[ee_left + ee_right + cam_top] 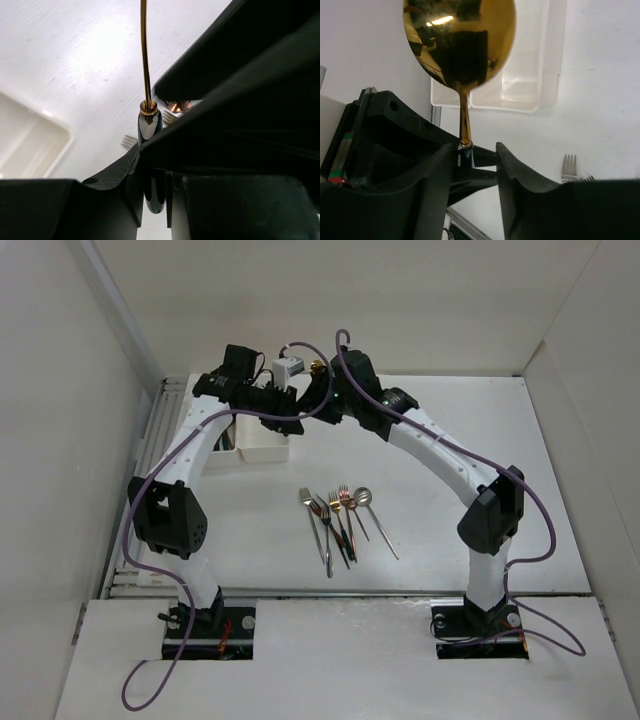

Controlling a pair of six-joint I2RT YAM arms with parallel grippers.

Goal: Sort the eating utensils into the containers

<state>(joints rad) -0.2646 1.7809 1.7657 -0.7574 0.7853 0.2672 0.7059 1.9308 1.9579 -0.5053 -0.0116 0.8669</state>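
One gold spoon with a glossy black handle is in the air above the table, near the containers, where the two arms meet. The left gripper is clamped on the black handle, with the gold shaft running straight out past its fingertips. The right gripper has its fingers apart on either side of the spoon's neck and does not appear to press on it.

The spoon should handle as a light, stiff piece. Its polished metal and lacquered handle are probably slippery and could pivot in a loose pinch. The thicker black handle, close to the gold collar, looks like the surest place to grip. The thin shaft gives the pads little to bite on.

Two white bins sit joined side by side. Something dark lies in the left one, but the arm hides too much of it to count. About six utensils lie in a loose fan on the table nearer the arm bases: four or five forks and one silver spoon, some overlapping, several with dark handles.
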